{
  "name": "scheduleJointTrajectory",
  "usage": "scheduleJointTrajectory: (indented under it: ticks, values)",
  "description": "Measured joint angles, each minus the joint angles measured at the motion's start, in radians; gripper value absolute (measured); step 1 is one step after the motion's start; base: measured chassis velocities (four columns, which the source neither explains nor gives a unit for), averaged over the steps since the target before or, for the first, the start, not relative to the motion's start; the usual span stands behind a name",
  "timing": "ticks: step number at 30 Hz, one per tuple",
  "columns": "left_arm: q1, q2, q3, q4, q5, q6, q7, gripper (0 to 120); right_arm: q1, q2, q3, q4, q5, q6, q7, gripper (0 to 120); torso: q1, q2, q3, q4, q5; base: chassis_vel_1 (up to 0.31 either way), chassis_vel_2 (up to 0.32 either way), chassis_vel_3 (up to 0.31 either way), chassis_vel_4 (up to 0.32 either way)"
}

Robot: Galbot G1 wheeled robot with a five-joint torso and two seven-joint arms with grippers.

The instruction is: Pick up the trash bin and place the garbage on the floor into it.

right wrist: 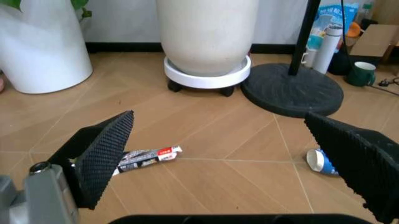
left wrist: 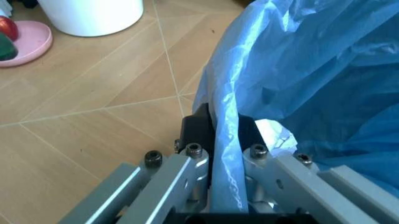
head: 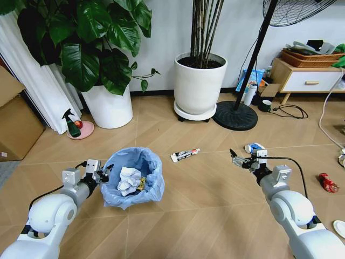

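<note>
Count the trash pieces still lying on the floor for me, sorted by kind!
Tube-shaped wrapper: 1
Blue-white can: 1
Red crushed wrapper: 1
White disc: 1
Total: 4

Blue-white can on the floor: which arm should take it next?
Right, likely. The right gripper is open and empty, hovering just beside the blue-white can. The left gripper is shut on the trash bin rim, so it's occupied.

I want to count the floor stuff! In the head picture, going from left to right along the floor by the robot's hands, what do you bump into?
Left gripper → trash bin → tube-shaped wrapper → right gripper → blue-white can → red crushed wrapper.
</note>
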Motion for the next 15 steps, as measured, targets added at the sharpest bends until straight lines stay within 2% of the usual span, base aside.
scheduleJointTrajectory:
  ticks: [15]
  values:
    - [0.002,0.001,-0.004,-0.002,0.001,-0.001,0.004,1,0.000,0.008,-0.013,-0.002,-0.003,0.003,-0.002,100,0.000,0.000,0.000,0.0000,0.0000,-0.075,0.081,0.080,-0.077]
